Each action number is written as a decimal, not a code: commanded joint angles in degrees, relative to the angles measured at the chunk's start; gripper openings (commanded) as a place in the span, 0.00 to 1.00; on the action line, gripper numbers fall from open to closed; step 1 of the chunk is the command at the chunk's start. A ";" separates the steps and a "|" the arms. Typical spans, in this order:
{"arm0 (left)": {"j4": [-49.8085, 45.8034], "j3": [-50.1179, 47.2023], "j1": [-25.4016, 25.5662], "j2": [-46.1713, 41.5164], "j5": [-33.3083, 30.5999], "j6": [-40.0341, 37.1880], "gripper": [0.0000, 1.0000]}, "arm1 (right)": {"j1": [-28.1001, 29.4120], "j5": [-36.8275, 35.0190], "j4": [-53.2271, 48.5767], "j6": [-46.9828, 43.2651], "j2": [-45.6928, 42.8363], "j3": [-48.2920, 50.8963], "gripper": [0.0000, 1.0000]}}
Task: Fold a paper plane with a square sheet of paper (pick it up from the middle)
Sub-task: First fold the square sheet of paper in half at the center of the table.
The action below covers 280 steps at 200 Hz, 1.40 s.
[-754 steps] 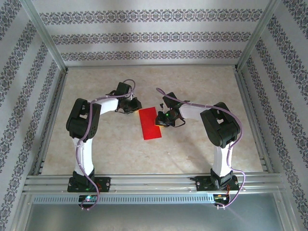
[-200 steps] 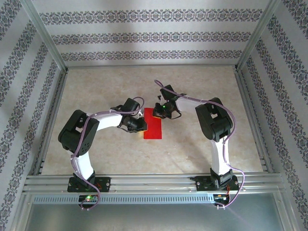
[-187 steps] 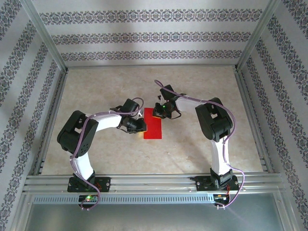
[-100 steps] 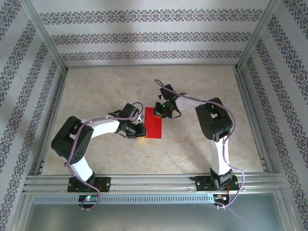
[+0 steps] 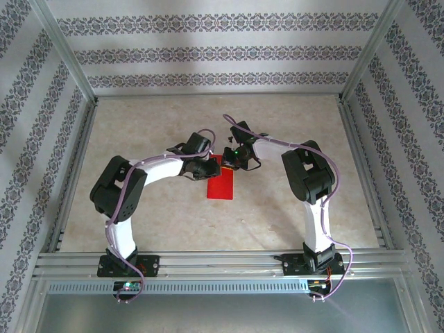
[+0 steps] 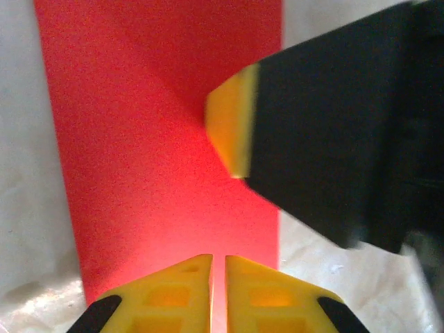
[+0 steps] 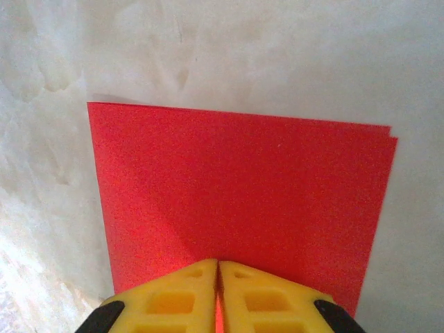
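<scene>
The square sheet of paper [image 5: 220, 183] is bright red and lies flat on the table, folded into a narrow double-layered rectangle. Its two layers show slightly offset at one corner [image 7: 390, 136] in the right wrist view. My left gripper [image 5: 210, 168] is slightly open, its tips [image 6: 218, 261] just above the paper [image 6: 152, 146] near its upper left part. My right gripper [image 5: 231, 161] is shut, its tips [image 7: 218, 265] down on the paper [image 7: 243, 180] at the far short end. In the left wrist view the right gripper's yellow fingertip [image 6: 232, 128] presses the paper just ahead of my left one.
The beige marbled table [image 5: 291, 125] has aluminium rails [image 5: 222, 258] round it and patterned walls behind. Both arms bend inward over the middle, their grippers only a few centimetres apart. Bare table lies to the far side and at both flanks.
My left gripper has swung from the paper's near left edge up to its far left part, close to the right gripper. The right arm has shifted towards the far side.
</scene>
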<state>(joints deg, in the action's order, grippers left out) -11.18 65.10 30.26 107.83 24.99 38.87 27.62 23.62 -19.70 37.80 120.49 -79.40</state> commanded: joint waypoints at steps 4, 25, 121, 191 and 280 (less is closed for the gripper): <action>1.91 -1.37 -0.73 1.51 1.35 2.07 0.12 | -0.36 -2.00 -4.44 1.13 2.50 0.04 0.12; 3.60 -4.50 -0.69 1.08 2.89 2.58 0.11 | -0.59 -1.82 -5.37 1.31 2.31 -0.36 0.12; 4.73 -16.21 -0.91 -5.88 6.66 0.41 0.11 | -0.99 -1.99 -7.02 5.12 2.81 -0.85 0.12; 5.94 -24.09 -0.38 -11.93 8.22 1.99 0.12 | -1.07 -2.26 -7.10 5.04 3.26 -1.38 0.12; -2.30 -12.46 -1.39 -15.72 4.79 -3.78 0.13 | -1.81 2.71 -5.17 -0.51 -0.74 -4.80 0.14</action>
<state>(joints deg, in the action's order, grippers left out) -13.08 47.90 29.50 92.27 31.31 35.73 26.87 24.88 -24.71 40.45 120.92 -81.93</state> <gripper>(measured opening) 0.123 0.128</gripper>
